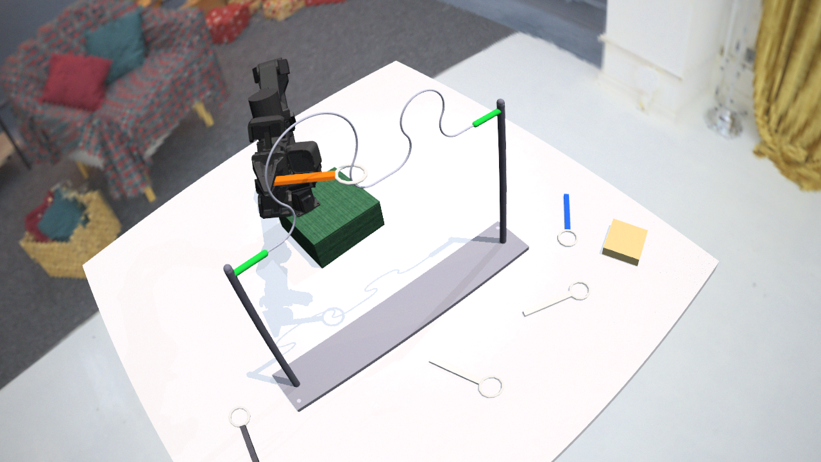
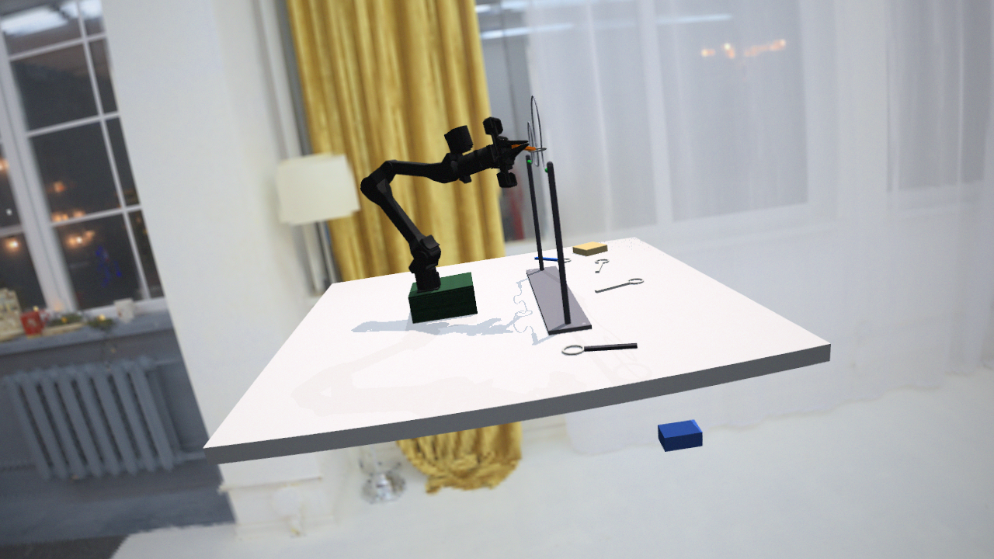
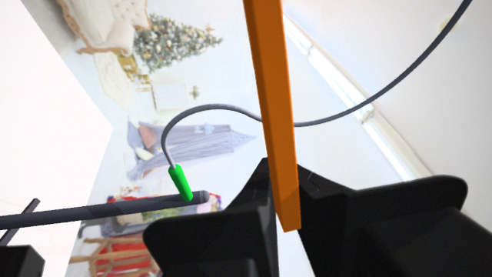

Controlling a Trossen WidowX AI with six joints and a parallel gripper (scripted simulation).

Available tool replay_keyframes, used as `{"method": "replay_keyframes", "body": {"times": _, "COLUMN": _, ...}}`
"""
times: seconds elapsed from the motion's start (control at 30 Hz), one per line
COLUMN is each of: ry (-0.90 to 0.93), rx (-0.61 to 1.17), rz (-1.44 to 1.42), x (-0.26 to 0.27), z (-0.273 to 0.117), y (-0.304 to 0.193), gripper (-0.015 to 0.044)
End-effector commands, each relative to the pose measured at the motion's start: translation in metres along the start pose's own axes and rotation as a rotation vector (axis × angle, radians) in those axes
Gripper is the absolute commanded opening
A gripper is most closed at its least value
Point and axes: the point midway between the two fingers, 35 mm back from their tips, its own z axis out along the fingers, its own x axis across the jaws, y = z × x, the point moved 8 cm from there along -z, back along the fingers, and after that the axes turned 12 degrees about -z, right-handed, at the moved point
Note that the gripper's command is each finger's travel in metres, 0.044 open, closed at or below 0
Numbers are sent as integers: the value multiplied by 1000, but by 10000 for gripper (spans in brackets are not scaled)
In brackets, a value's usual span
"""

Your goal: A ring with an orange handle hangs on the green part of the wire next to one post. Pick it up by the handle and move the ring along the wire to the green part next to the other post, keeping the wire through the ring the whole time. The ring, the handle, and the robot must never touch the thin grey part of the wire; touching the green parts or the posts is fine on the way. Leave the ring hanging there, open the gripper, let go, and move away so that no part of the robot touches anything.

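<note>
My gripper (image 1: pixel 276 181) (image 2: pixel 521 146) (image 3: pixel 272 162) is shut on the orange handle (image 1: pixel 306 178) (image 3: pixel 274 96). The handle's white ring (image 1: pixel 366 174) is around the thin grey wire (image 1: pixel 330 113) (image 3: pixel 215 105), low on the right side of the big loop, between the two green parts. I cannot tell whether ring and wire touch. One green part (image 1: pixel 251 262) is at the near left post (image 1: pixel 261 327) (image 2: pixel 557 243); the other green part (image 1: pixel 487 117) is at the far right post (image 1: pixel 503 172). In the top view the loop's left side crosses over my gripper; their gap is unclear. The ring is out of the wrist view.
The posts stand on a grey base (image 1: pixel 401 316). My arm stands on a green block (image 1: pixel 344 215) (image 2: pixel 444 302). Loose rings with a blue handle (image 1: pixel 566 212), white handles (image 1: pixel 548 303) (image 1: pixel 456 373) and a black handle (image 2: pixel 611 346) lie beyond or beside it, with a yellow block (image 1: pixel 624 238).
</note>
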Motion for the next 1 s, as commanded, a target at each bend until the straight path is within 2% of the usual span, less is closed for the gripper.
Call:
{"method": "replay_keyframes", "body": {"times": 0.0, "ry": 47, "rx": 4, "rz": 75, "x": 11, "z": -3, "y": 3, "gripper": -150}}
{"method": "replay_keyframes", "body": {"times": 0.97, "ry": 413, "rx": 12, "rz": 702, "x": 70, "z": -33, "y": 54, "gripper": -150}}
